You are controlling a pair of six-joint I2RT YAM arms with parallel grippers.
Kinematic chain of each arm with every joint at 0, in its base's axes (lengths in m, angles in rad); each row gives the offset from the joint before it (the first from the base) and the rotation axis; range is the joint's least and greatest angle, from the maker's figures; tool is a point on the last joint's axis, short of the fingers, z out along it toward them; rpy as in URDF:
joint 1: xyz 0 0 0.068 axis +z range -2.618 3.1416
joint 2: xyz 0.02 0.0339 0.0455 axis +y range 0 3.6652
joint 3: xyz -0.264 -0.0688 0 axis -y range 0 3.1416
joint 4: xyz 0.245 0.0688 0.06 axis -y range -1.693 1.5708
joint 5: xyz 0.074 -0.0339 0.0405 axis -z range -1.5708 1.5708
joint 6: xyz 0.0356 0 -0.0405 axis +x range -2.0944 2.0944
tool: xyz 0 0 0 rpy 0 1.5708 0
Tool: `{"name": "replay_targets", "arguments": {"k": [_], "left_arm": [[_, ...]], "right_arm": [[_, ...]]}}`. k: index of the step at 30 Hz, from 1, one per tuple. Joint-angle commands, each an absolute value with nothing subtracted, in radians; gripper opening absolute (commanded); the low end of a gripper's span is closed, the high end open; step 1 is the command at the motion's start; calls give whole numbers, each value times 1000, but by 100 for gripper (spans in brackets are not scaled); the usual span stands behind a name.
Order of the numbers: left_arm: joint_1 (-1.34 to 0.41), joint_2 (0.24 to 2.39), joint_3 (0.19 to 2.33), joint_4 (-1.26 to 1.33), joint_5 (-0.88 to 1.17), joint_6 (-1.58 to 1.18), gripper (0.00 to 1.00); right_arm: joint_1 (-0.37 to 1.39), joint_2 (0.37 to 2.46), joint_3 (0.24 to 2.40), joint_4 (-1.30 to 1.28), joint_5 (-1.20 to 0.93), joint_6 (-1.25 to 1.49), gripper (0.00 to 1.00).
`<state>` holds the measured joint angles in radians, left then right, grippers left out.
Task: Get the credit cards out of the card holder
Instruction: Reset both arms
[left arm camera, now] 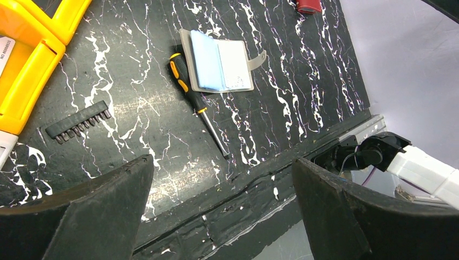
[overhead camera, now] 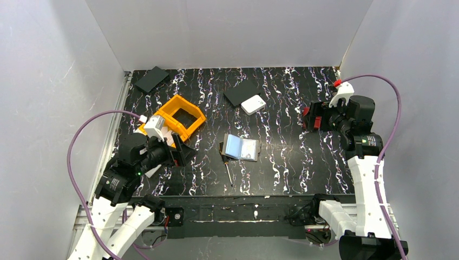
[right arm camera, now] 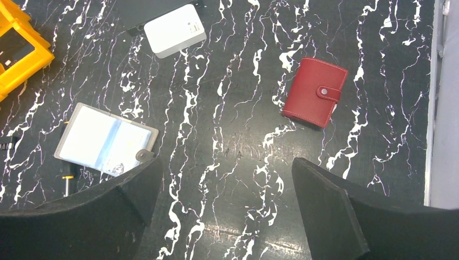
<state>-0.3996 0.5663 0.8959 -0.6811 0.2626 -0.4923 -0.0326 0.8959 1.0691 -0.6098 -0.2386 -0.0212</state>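
— Fingers (left arm camera: 86, 216) on the left gripper (left arm camera: 221, 161) and right gripper (right arm camera: 225, 161)?
— They were matte black wedges, spread wide, gripping nothing.
— And the card holder (overhead camera: 241, 147)?
— It lay opened flat on the marbled table (overhead camera: 292, 162), just beside the screwdriver (overhead camera: 227, 165), smooth pale-blue credit cards (left arm camera: 207, 59) inside.

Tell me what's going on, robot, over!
Open and empty: left gripper, right gripper. Mid-table, card holder lying open, credit cards inside. Close beside it a screwdriver, nothing on top.

White arms (overhead camera: 364, 179), black fingers (left arm camera: 81, 216), purple cables (overhead camera: 399, 108)
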Motion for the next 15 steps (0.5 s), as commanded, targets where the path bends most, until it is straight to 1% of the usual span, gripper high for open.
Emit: {"name": "replay_targets", "arguments": {"k": [1, 15], "left_arm": [[-399, 550, 879, -669, 272, -498, 98], [-399, 554, 866, -661, 278, -495, 98]], "right_arm": [[-34, 883, 1078, -568, -247, 10, 98], [-34, 891, 1078, -564, -242, 28, 98]]}}
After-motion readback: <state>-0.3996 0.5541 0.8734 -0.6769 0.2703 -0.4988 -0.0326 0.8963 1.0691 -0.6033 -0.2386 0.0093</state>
